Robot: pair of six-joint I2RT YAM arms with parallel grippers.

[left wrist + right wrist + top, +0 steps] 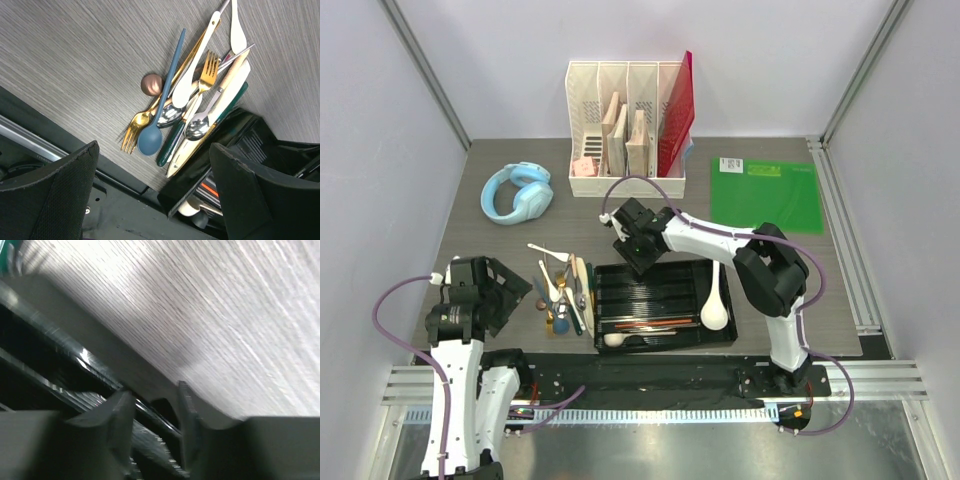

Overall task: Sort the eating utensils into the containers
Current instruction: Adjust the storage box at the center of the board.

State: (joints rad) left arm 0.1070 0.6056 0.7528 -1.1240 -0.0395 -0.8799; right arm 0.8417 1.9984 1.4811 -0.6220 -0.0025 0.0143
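A pile of eating utensils (561,290) lies on the table left of the black cutlery tray (728,338): gold forks, a blue spoon (150,139), silver spoons, white and green-handled pieces. In the tray lie a large white soup spoon (715,305), a small white spoon (613,339) and several thin pieces. My left gripper (506,296) is open and empty, left of the pile and above the table; in its wrist view (154,155) the pile shows between its fingers. My right gripper (638,256) hangs low over the tray's far rim (55,335), jaws slightly apart (155,402), holding nothing I can see.
Blue headphones (517,192) lie at the back left. A white file organizer (625,125) with boards and a red folder (677,115) stands at the back. A green mat (765,193) lies at the back right. A copper spoon's bowl sits beside the pile.
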